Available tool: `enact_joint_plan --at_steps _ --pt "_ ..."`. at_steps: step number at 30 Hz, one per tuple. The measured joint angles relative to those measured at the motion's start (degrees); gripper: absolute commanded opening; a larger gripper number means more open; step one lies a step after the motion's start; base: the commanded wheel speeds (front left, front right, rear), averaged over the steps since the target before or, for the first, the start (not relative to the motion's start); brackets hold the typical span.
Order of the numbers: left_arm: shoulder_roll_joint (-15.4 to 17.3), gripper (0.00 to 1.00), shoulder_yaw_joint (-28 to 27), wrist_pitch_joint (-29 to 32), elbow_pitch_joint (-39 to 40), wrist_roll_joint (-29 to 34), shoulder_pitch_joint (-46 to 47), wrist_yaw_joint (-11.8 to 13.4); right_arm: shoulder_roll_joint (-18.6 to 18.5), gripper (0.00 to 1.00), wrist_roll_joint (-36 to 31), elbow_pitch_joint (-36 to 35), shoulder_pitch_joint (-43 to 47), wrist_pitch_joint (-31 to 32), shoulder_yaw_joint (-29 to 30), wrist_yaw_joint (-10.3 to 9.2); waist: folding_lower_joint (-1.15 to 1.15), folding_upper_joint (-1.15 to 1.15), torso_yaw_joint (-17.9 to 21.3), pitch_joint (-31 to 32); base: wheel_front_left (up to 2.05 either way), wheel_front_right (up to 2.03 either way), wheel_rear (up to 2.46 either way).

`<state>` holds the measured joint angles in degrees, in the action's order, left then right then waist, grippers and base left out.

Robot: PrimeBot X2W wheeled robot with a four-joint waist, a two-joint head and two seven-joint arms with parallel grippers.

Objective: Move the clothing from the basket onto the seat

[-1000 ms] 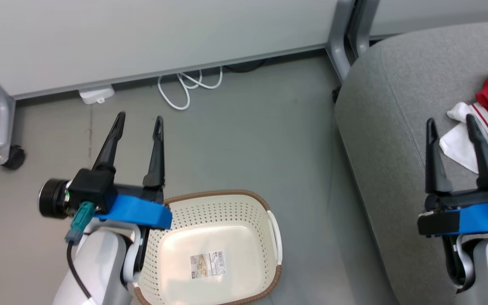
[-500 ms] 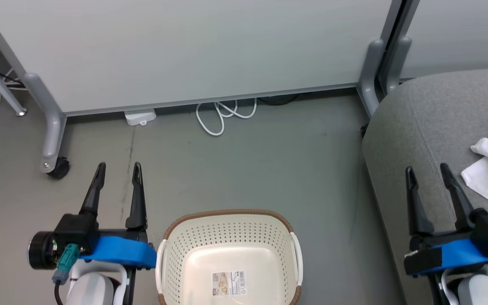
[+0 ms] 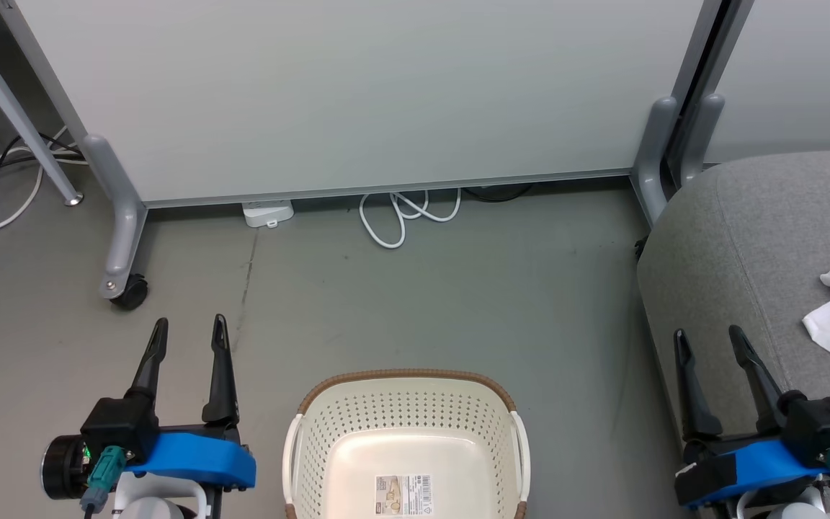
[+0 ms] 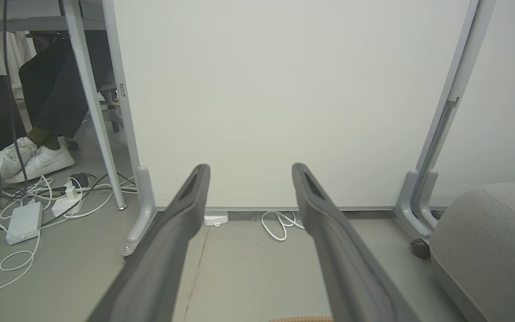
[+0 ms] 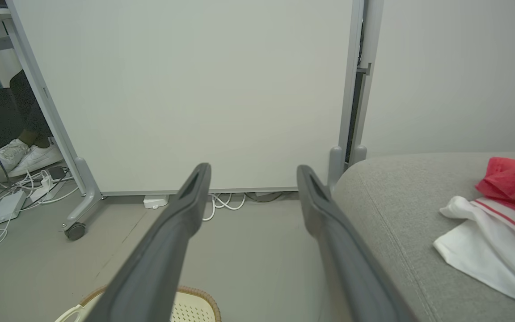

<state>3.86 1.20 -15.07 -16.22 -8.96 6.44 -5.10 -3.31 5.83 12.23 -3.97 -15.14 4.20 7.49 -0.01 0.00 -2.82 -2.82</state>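
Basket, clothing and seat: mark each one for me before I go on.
basket (image 3: 404, 418): head view, on its perforated back wall.
clothing (image 5: 485, 246): right wrist view, on the white panel lying on the cushion.
seat (image 3: 746, 238): head view, on bare grey fabric near its rounded corner.

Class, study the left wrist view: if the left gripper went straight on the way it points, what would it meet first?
Probably the pale partition panel: the left gripper aims at it, with floor between. Depth is unclear, so the white cable could come first.
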Motion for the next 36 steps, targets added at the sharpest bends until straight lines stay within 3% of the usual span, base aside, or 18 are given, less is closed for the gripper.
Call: enact_joint_plan --at_steps 16,17,23,36 --pt "-0.8 1.00 -0.6 0.0 -1.3 1.0 -0.5 -1.5 0.3 1.00 0.7 1.4 0.8 0.0 -0.1 0.00 0.00 0.00 -0.5 1.4 0.00 0.00 0.00" --pt "-0.8 0.00 -0.6 0.0 -1.4 1.2 -0.5 -1.5 0.3 0.00 0.8 1.5 0.8 0.0 -0.2 0.00 0.00 0.00 -0.4 1.4 0.00 0.00 0.00" --pt "-1.0 0.00 -0.6 0.9 -4.4 0.1 -2.8 -1.5 0.6 0.00 1.4 4.6 1.3 0.6 0.0 0.00 0.01 0.00 -0.4 1.5 0.00 0.00 0.00" --pt "-1.1 0.00 -1.9 4.4 -3.7 -14.1 -2.8 -1.5 0.6 0.00 15.8 4.6 1.2 4.1 0.4 0.00 0.01 0.00 -0.1 1.6 0.00 0.00 0.00"
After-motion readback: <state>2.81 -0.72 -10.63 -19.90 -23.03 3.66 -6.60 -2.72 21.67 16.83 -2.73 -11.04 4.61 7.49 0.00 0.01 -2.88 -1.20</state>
